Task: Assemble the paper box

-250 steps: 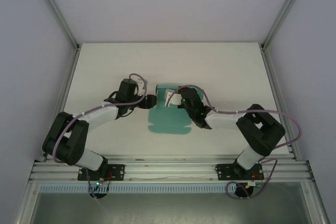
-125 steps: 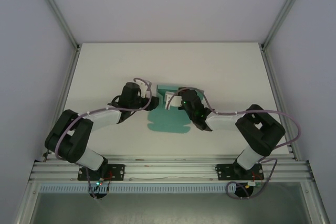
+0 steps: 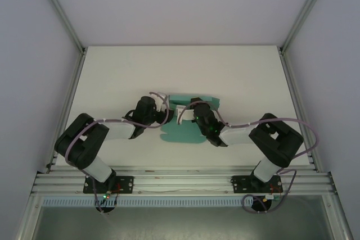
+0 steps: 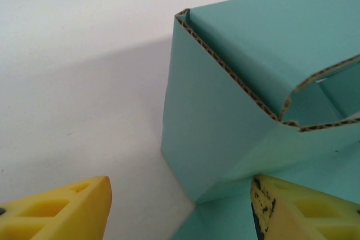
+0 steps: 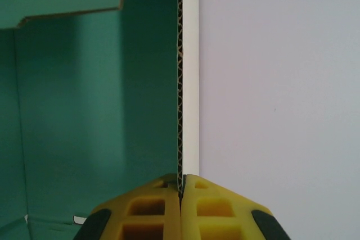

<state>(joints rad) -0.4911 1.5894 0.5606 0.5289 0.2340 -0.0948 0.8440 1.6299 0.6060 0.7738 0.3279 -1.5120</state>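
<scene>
On the left, our left gripper (image 3: 164, 115) reached in at the left side of the paper box (image 3: 181, 134), which lay near the middle of the white surface (image 3: 112, 77), partly folded, its far part raised and a flat panel spread toward the arm bases. From the left wrist, the left gripper (image 4: 180, 209) stood fairly wide and held nothing. One yellow finger (image 4: 62, 212) hung over bare surface and the other (image 4: 304, 209) over the flat card, with a raised corner of the paper box (image 4: 219, 116) ahead between them. Whether that second finger touched the card we could not tell. To the right, our right gripper (image 3: 188, 112) was pinched tight on an upright wall of the paper box (image 5: 84, 111), the right gripper (image 5: 181, 194) meeting on the corrugated edge. We judged the step in hand to be setting the left side wall while the right arm steadied the frame. To do it well, we would hold the right pinch firm, bring the left fingers squarely astride the corner, close on the wall rather than the fold, and press along the crease so the thin card bends there and neither buckles nor drags across the surface.
</scene>
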